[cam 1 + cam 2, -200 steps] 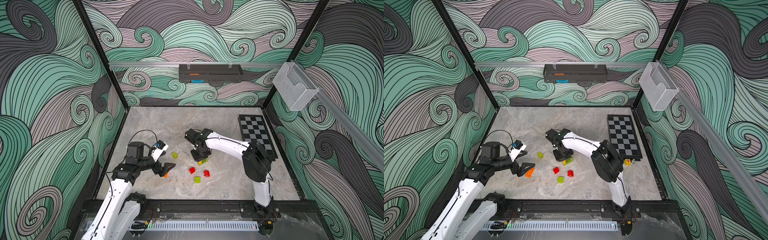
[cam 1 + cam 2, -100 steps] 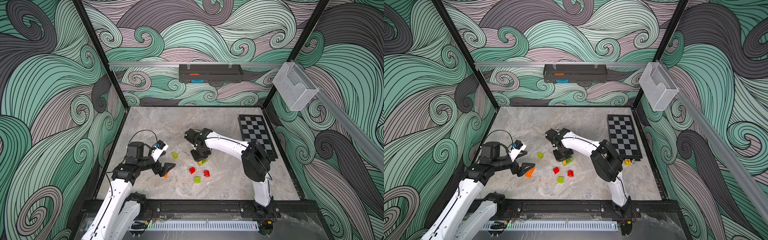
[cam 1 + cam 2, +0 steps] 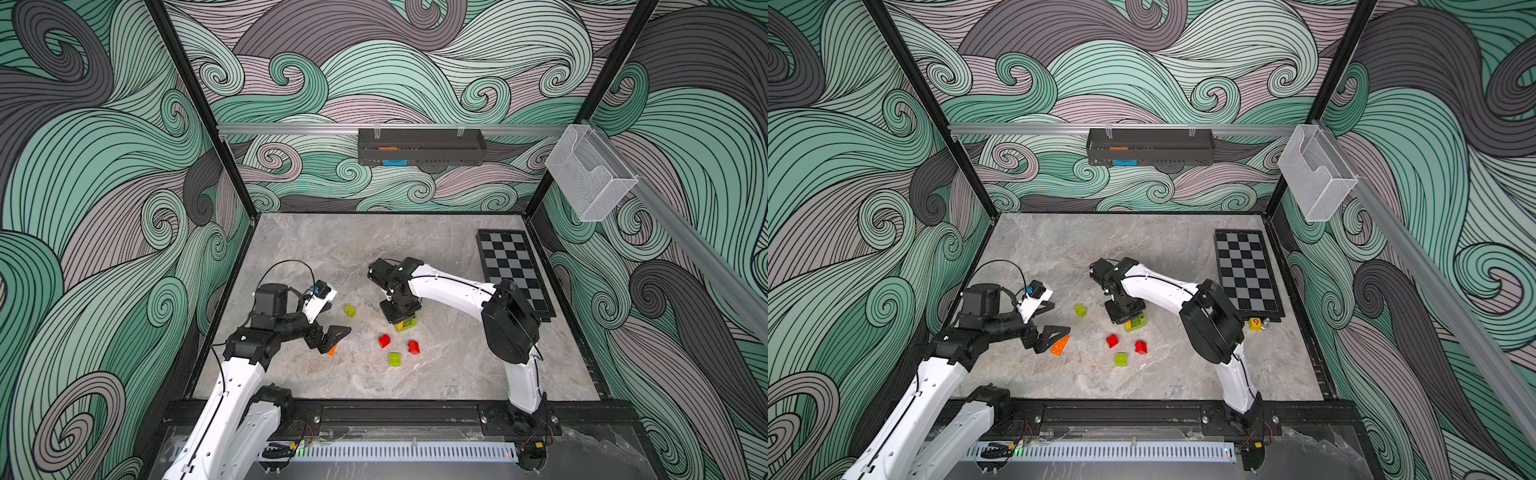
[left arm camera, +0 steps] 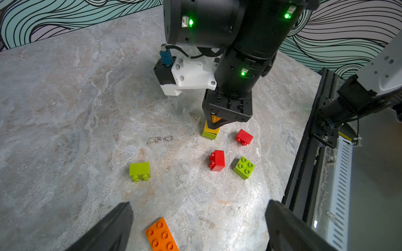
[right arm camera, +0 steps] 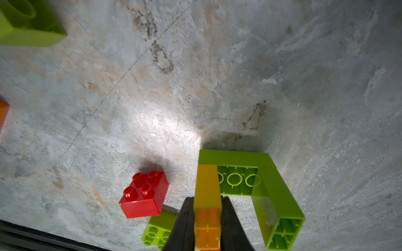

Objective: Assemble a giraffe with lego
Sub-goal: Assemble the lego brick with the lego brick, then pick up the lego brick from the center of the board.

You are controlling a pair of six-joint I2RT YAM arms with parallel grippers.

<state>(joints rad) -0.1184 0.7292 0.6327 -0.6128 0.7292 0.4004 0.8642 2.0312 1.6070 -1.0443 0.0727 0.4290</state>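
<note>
My right gripper (image 3: pixel 405 321) (image 5: pixel 207 217) is shut on a yellow brick (image 5: pixel 206 184). That brick is joined to a lime green piece (image 5: pixel 267 184) resting on the table; this small stack (image 4: pixel 210 131) is all that shows of the giraffe. Loose lego lies close by: two red bricks (image 3: pixel 384 340) (image 3: pixel 413 347) and two lime bricks (image 3: pixel 350 310) (image 3: pixel 395 359). My left gripper (image 3: pixel 1052 320) (image 4: pixel 199 228) hangs open well above the table. The long orange brick (image 4: pixel 162 235) (image 3: pixel 1060 345) lies flat on the table, well below its fingers, nearer one finger (image 4: pixel 108 228), and touches neither.
A chequered board (image 3: pixel 513 270) lies at the back right of the table. A small yellow cube (image 3: pixel 1255 323) sits at its near corner. The black front rail (image 4: pixel 315 152) borders the table. A black tray (image 3: pixel 419 145) and a clear bin (image 3: pixel 590 183) hang on the walls.
</note>
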